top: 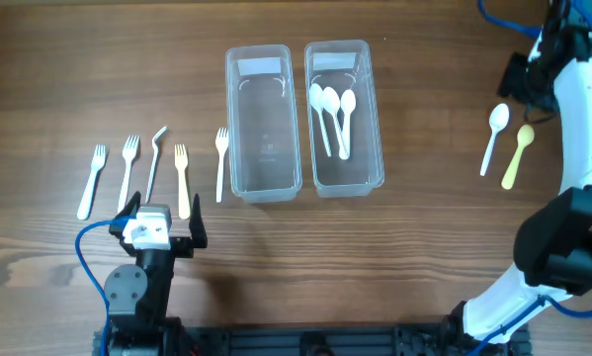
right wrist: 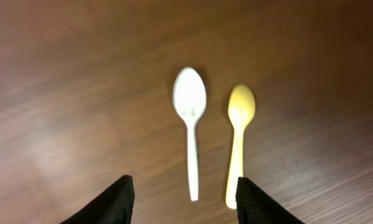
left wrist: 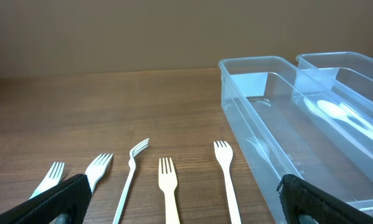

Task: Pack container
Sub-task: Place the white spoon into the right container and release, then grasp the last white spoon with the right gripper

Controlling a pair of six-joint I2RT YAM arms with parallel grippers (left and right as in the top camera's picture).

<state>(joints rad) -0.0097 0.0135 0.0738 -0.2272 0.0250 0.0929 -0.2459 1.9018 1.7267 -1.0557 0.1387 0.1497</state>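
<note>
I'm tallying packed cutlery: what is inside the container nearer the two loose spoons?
Three white spoons lie in that container, bowls toward the far end. Its clear walls hide nothing; only the handles partly cover each other.

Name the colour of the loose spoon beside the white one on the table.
Yellow spoon, clearest in right wrist view.

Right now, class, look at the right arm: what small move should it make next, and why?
Probably lower the right pincer onto the white and yellow spoons and close on both together. The pincer hovers open and empty above those two spoons, and three white spoons already lie in the right-hand container.
</note>
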